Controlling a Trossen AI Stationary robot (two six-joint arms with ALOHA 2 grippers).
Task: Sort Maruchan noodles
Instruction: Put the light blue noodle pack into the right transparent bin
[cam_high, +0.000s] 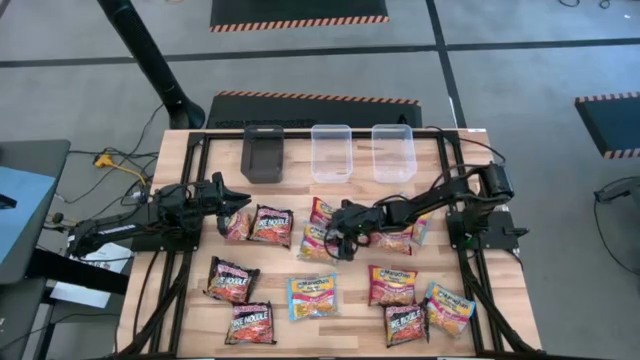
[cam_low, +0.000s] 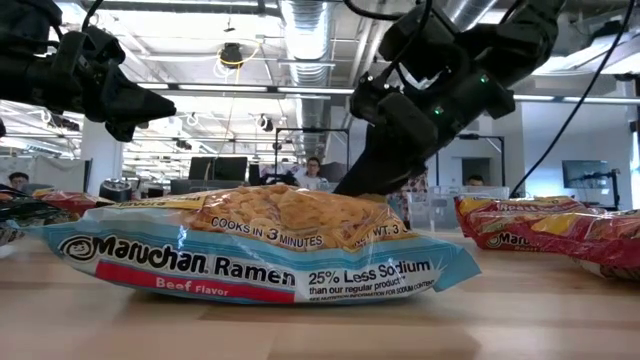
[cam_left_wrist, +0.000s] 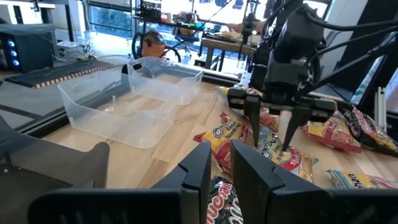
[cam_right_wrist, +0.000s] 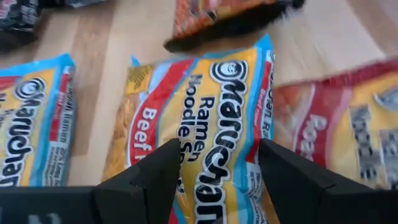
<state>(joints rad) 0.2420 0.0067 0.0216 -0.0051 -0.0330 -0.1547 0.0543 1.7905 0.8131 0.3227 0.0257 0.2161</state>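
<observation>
Several Maruchan noodle packets lie flat across the wooden table (cam_high: 200, 150): dark ones (cam_high: 270, 225), red-orange ones (cam_high: 392, 285) and light blue-yellow ones (cam_high: 312, 297). My right gripper (cam_right_wrist: 217, 171) is open, slanting down over a blue-yellow beef packet (cam_right_wrist: 205, 124) near the table's middle (cam_high: 316, 240), one finger on either side of it. My left gripper (cam_left_wrist: 221, 168) waits level at the table's left (cam_high: 235, 195), its fingers close together with nothing between them. My right gripper stands with its fingertips (cam_left_wrist: 285, 144) close above the blue-yellow packet, one toward each long side, coming from the right and above. I cannot tell whether they touch it. The packet lies flat on the table.
At the far edge stand a black bin (cam_high: 264, 152) and two clear bins (cam_high: 331, 152) (cam_high: 393, 152). More packets crowd around the right gripper, one red-orange (cam_right_wrist: 348, 130) beside it. A blue-yellow packet (cam_low: 260, 255) lies close to the near edge.
</observation>
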